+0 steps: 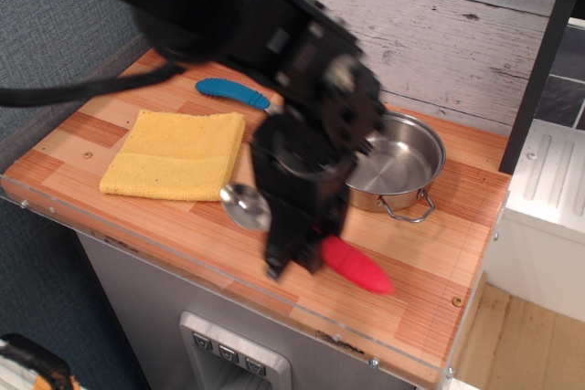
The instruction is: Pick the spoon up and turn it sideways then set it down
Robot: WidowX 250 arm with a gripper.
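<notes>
two steps look done: the spoon, lifted and turned sideways, sits clamped in the gripper, bowl toward nine o'clock, red handle toward four, low over the table's front edge; setting down remains.

Wooden plank counter, clear strip along front edge. Yellow cloth flat at left. Blue-handled fork behind cloth, near back wall, tines hidden by arm. Steel pot with two loop handles at right rear, upright. Spoon near front edge, lying crosswise: silver bowl toward cloth, red ribbed handle pointing right; middle hidden by hand, contact with counter unclear.
</notes>
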